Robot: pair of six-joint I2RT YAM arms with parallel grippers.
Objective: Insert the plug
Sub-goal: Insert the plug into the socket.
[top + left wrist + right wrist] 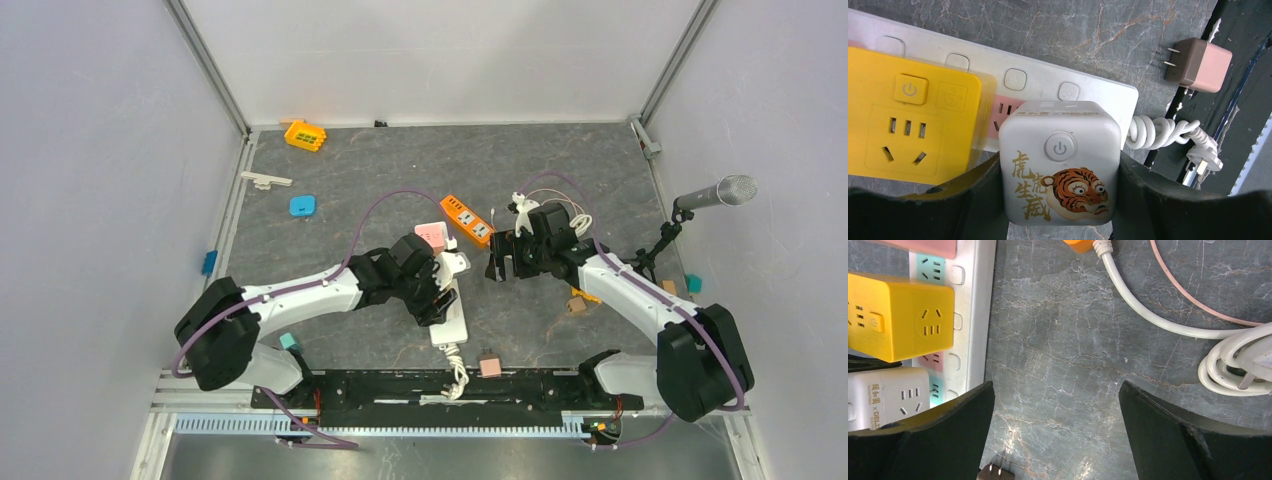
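Gray stone table held a white power strip. Left gripper squeezed the tiger cube plug by its flat sides, over the strip. It looked hard, light, slippery. Right gripper stood open, empty.

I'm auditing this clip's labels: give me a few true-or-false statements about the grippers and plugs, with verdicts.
1. The left gripper clamps the white tiger cube. True.
2. The right gripper holds a cable. False: its jaws stand open and empty over the table.
3. The yellow cube sits on the power strip beside the tiger cube. True.
4. The brown charger is plugged into the strip. False: it lies loose on the table, prongs showing.
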